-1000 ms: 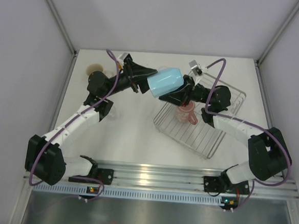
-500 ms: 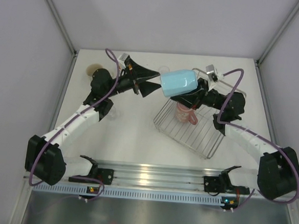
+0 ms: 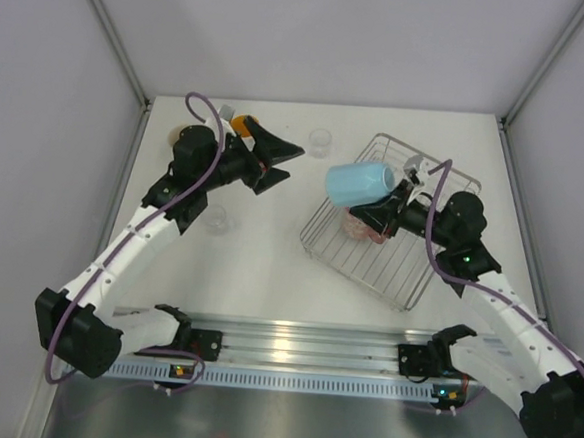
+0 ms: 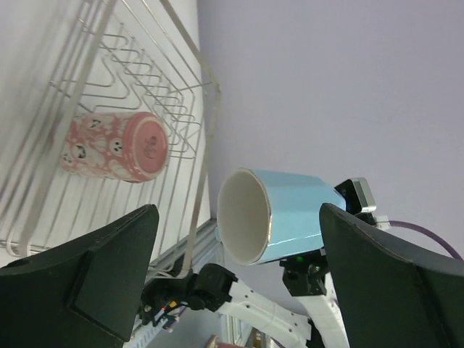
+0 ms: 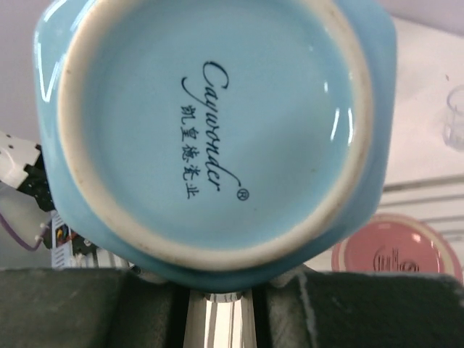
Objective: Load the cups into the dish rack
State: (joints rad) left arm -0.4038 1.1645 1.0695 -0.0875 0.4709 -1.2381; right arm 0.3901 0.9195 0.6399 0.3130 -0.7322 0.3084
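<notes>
Light blue cup (image 3: 358, 184): in the air on its side, over the far-left corner of the dish rack (image 3: 409, 272), with its mouth turned away from the rack.
Right gripper (image 3: 382, 198): clamped on the light blue cup from the base end. The fingers sit under the foot ring, but it is hard to tell whether they pinch the handle or the wall.
Left gripper (image 3: 292, 164): jaws spread wide and holding nothing, well to the left of the rack and facing the cup's mouth.
Pink patterned cup (image 3: 364, 227): standing upside down inside the rack, directly beneath the blue one.
Clear glass (image 3: 320, 141): on the table just beyond the rack's far-left corner.
Handling: glazed ceramic, so probably rigid, fairly heavy, slick, and liable to chip against wire or the pink cup.
Best hold: the handle, or wall and rim pinched together. The smooth outer curve would likely slip.
</notes>
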